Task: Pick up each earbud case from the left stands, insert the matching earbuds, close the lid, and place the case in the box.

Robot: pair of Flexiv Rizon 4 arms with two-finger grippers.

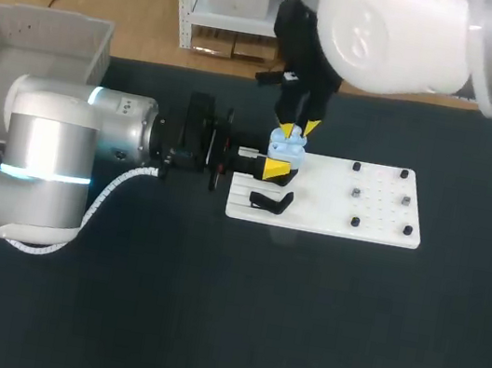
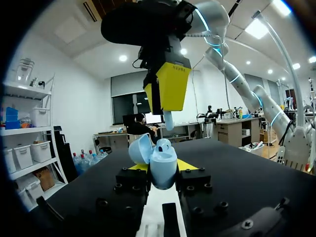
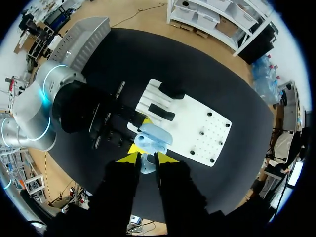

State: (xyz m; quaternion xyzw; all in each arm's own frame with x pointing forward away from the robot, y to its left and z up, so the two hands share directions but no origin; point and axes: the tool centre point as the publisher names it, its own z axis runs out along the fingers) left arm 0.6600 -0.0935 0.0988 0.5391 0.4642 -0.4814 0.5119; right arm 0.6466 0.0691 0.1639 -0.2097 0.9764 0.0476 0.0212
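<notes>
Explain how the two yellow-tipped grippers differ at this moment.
The left gripper lies level with the table; the right gripper points straight down from above. The left gripper is shut on an open light blue earbud case, the right gripper on a small light blue earbud just above that case. Both have yellow tips and meet over the white plastic board.

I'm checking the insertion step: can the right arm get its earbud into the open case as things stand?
Probably yes. The right tool holds the earbud just above the open case; the lid is swung back and nothing lies between them.
</notes>
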